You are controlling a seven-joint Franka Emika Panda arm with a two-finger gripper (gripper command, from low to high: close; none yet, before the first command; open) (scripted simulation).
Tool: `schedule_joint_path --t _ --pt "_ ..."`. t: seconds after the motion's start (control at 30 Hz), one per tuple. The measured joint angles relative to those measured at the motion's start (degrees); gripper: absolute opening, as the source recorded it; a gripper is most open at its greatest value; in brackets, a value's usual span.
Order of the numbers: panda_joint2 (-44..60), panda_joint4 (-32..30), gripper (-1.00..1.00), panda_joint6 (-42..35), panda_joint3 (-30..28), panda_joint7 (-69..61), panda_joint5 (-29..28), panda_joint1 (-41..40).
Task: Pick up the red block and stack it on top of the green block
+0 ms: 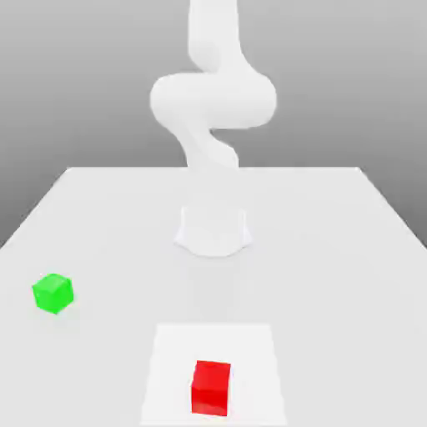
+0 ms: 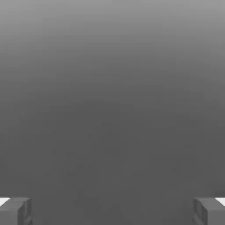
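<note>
- The red block [image 1: 211, 387] rests on the white table [image 1: 350, 250], near the front edge in the exterior view, on a slightly brighter square patch; the green block [image 1: 52, 293] sits well apart, toward that view's left.
- The gripper [image 2: 112, 211] is spread wide and holds nothing; its fingertips [image 2: 17, 211] show far apart in the hand view.
- Step in hand, as I judge it: reach for the red block. Come down from directly above, centred, fingers square to two opposite faces.
- A cube has no long axis; its front face looks nearly straight at the exterior view, barely turned.
</note>
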Motion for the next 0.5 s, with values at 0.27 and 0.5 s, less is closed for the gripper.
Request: schedule_joint_path --t 0.27,0.5 --pt "16.98 -4.12 0.0 7.1 1.04 2.41 -0.73 -1.19" --pt "31.52 -7.64 0.0 13.18 1.42 4.43 -1.28 -1.75"
